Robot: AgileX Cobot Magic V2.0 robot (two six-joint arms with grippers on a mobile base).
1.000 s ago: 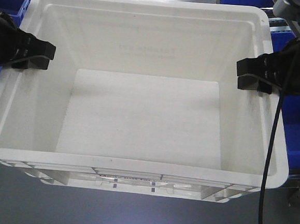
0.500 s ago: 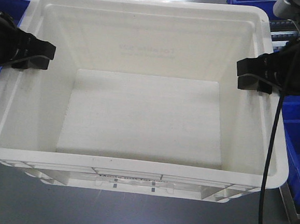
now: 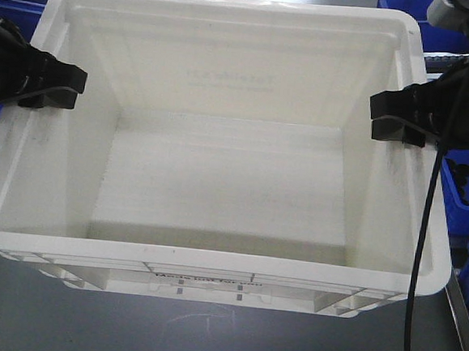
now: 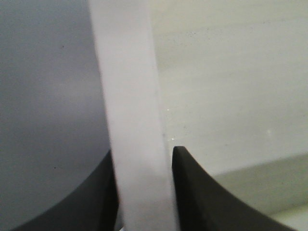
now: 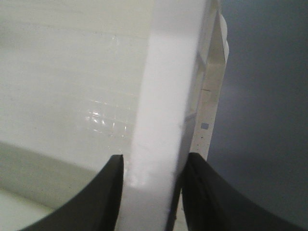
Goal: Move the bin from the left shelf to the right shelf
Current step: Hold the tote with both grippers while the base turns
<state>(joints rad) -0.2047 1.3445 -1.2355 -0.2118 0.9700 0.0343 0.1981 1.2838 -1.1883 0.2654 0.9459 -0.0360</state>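
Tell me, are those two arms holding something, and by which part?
Yes, the white bin. The left fingers pinch its left side rim; the right fingers pinch its right side rim.

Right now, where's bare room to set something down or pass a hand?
Free: the inside bottom of the bin, bordered by its four walls, and the grey floor strip in front of its near rim. Crowded: both side rims, where the left tool and right tool clamp, and outside them, where blue bins sit close.
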